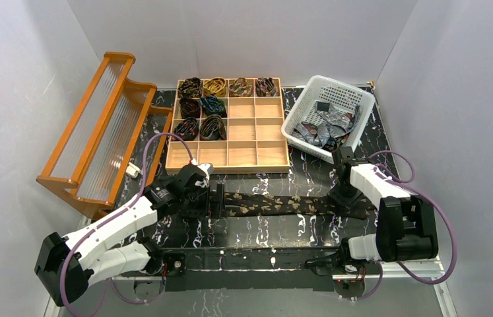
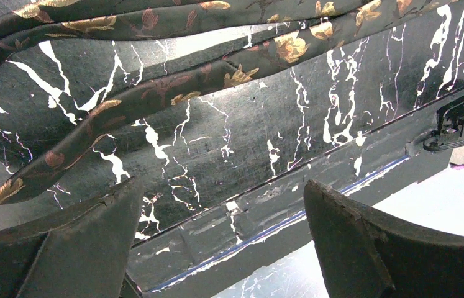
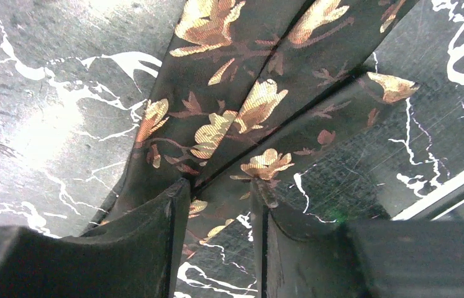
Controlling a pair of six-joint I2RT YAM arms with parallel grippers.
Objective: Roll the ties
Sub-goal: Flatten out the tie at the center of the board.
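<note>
Dark brown tie [image 1: 283, 205] [image 2: 173, 93] [image 3: 235, 118] with gold leaves, stretched flat from left to right along the front of the black marbled table [image 1: 263, 231]. Right end lying as folded cloth between the closing fingers of the right gripper [image 1: 347, 200] [image 3: 220, 186]. Left end lying just past the left gripper [image 1: 219, 200] [image 2: 223, 205], fingers spread wide, gripping nothing, raised above the table; that end partly hidden from above by the left wrist. Just behind the tie, a wooden box [image 1: 230, 169] of square compartments, with eight rolled ties [image 1: 200, 105] in its back-left cells. Right of the box, a white basket [image 1: 294, 115] holding loose grey ties [image 1: 329, 125]. At far left, a wooden rack [image 1: 98, 125] with ribbed clear panels.
</note>
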